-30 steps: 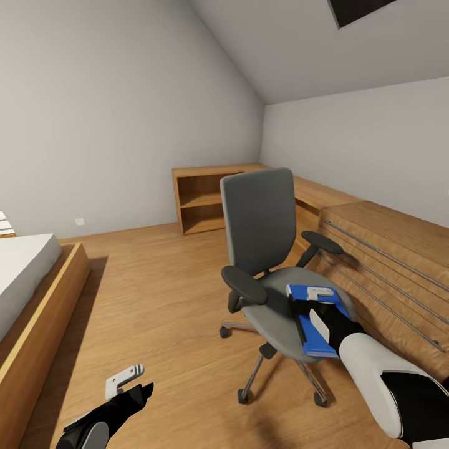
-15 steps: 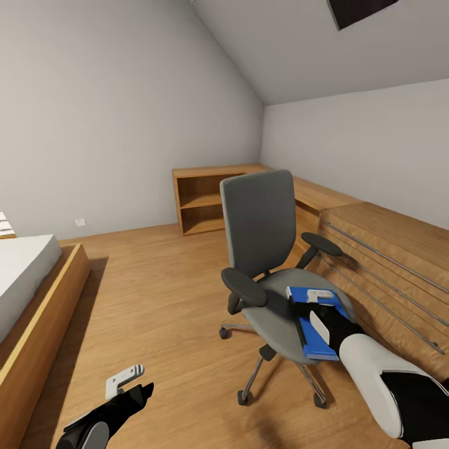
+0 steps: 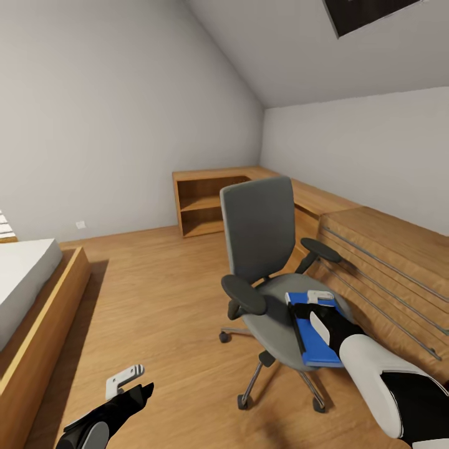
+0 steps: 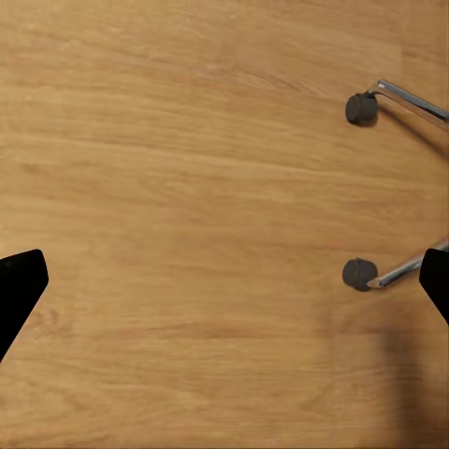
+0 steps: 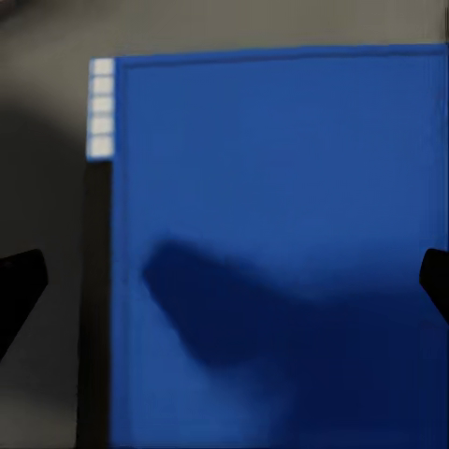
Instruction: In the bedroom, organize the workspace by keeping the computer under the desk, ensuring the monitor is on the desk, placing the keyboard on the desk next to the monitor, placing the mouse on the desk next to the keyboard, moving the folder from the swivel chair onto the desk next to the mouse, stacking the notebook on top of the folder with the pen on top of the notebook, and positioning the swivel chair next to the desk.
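Blue and flat, the folder (image 3: 317, 329) lies on the grey seat of the swivel chair (image 3: 272, 269), directly beneath the right claw (image 3: 313, 300), which hovers over its far end; in the right wrist view the folder (image 5: 281, 243) spreads below the two dark fingertips (image 5: 19, 285), which stand wide apart with nothing between them, so this claw is open. Over the last second the whole head view has dipped slightly and the chair sits a little lower in it, which reads as the camera moving, while the claw has kept its place above the folder. That suggests the pickup is being lined up, not yet made. Well off to the side, the left claw (image 3: 132, 381) hangs open over bare wooden floor (image 4: 187, 187).
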Motion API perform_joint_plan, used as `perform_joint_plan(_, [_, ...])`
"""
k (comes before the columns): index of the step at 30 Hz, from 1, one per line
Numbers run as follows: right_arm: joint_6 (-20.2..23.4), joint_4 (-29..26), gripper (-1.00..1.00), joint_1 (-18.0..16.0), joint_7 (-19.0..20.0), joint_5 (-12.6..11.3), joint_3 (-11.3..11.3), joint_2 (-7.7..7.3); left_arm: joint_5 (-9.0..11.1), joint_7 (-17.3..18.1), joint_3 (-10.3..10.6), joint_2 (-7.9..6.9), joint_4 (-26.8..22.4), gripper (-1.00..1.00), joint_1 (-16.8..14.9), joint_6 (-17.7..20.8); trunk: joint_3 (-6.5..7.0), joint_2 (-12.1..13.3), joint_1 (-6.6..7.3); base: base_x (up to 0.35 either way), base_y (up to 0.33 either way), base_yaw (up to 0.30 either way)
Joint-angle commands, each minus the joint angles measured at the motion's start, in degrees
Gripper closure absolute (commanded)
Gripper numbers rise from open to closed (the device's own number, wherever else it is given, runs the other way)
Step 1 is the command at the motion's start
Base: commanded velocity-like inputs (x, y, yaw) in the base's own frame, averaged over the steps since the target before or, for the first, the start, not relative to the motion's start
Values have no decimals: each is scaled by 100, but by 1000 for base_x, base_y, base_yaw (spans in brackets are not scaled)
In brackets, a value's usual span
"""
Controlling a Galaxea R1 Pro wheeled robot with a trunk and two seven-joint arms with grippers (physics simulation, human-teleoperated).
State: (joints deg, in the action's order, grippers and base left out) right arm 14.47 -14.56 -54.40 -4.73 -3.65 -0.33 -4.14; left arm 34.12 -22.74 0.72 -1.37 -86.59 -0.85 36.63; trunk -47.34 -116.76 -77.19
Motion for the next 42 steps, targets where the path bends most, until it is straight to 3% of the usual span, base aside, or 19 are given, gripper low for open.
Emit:
perform_joint_plan(1, [30, -12, -100, -1, -19, -39, -2, 1, 60, -54, 7, -4, -7, -100, -3, 12, 13, 39, 23, 0, 0, 0])
perform_joint_plan(16, [34, -63, -100, -1, -7, -54, -14, -16, 80, -69, 7, -4, 19, -100, -3, 19, 282, 641, 353, 0, 0, 0])
perform_joint_plan(23, [93, -263, -100, -1, -2, -82, -28, -43, 78, -68, 11, -4, 58, -100, -3, 19, 282, 641, 353, 0, 0, 0])
perform_joint_plan(28, [428, -650, -100, 15, 4, -102, -44, -92, 78, -68, 11, -4, 68, -100, -3, 20, 282, 641, 353, 0, 0, 0])
perform_joint_plan(32, [649, -1522, -100, 221, -2, -146, -75, -151, 78, -71, 14, -4, 71, -100, -3, 20, 282, 641, 353, 0, 0, 0])
perform_joint_plan(35, [814, -2216, -100, 558, -7, -255, -185, -189, 78, -72, 14, -4, 70, -100, -3, 20, 282, 641, 353, 0, 0, 0])
perform_joint_plan(39, [1359, -3527, -100, 1167, -15, -353, -369, -205, 78, -72, 10, -4, 66, -100, -3, 20, 282, 641, 353, 0, 0, 0])
perform_joint_plan(41, [2010, -4856, -100, 1859, -18, -395, -468, -192, 78, -72, 8, -4, 66, -100, -3, 20, 282, 641, 353, 0, 0, 0])
perform_joint_plan(42, [2240, -5231, -100, 2043, -18, -418, -487, -186, 76, -73, 11, -4, 67, -100, -3, 20, 282, 641, 353, 0, 0, 0])
